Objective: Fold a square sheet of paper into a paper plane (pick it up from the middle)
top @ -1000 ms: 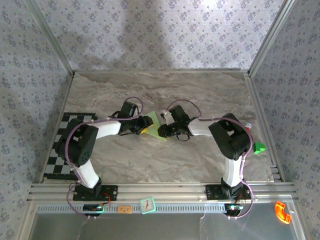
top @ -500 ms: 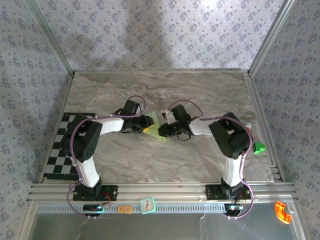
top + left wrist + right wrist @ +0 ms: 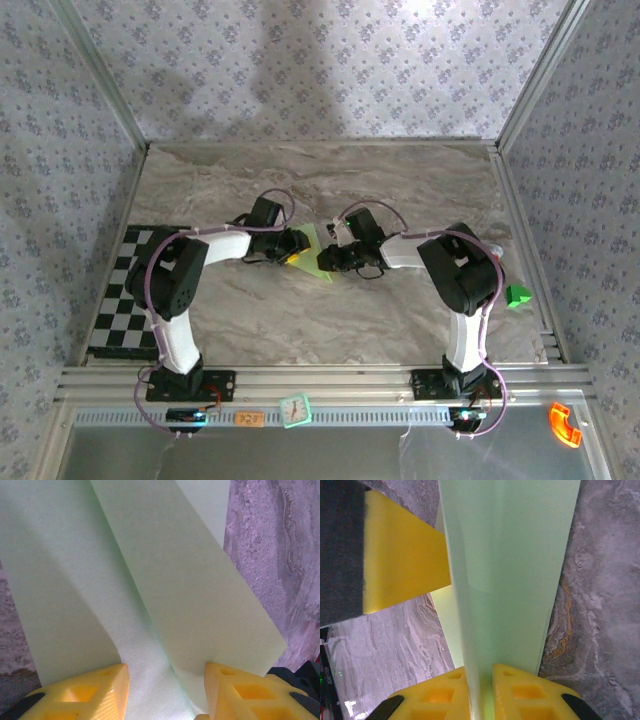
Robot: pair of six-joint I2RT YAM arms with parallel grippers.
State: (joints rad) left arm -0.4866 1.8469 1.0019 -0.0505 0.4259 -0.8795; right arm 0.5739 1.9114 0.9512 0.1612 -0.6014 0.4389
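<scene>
The square sheet of paper [image 3: 318, 254] is pale green and folded into long narrow flaps along a centre crease, with a pointed end toward the near side. It sits at mid-table between both grippers. My right gripper [image 3: 338, 259] is slightly open around the raised crease of the paper [image 3: 510, 555], its yellow fingers [image 3: 530, 692] on both sides of it at the right gripper [image 3: 481, 690]. My left gripper [image 3: 296, 245] comes in from the left. In its wrist view the left gripper [image 3: 167, 695] stands open, its fingers [image 3: 85, 695] apart, straddling the paper [image 3: 190, 580] where two flaps meet. One left finger [image 3: 405, 555] lies beside the paper.
A small bright green block [image 3: 517, 295] lies by the right wall. A black-and-white checkerboard [image 3: 125, 290] covers the table's left edge. A small clock-like tile [image 3: 295, 409] and an orange piece [image 3: 565, 423] rest on the near frame. Patterned walls enclose three sides.
My left gripper has come down slightly and closed a little. The right gripper has shifted slightly and stays slightly open around the crease.
</scene>
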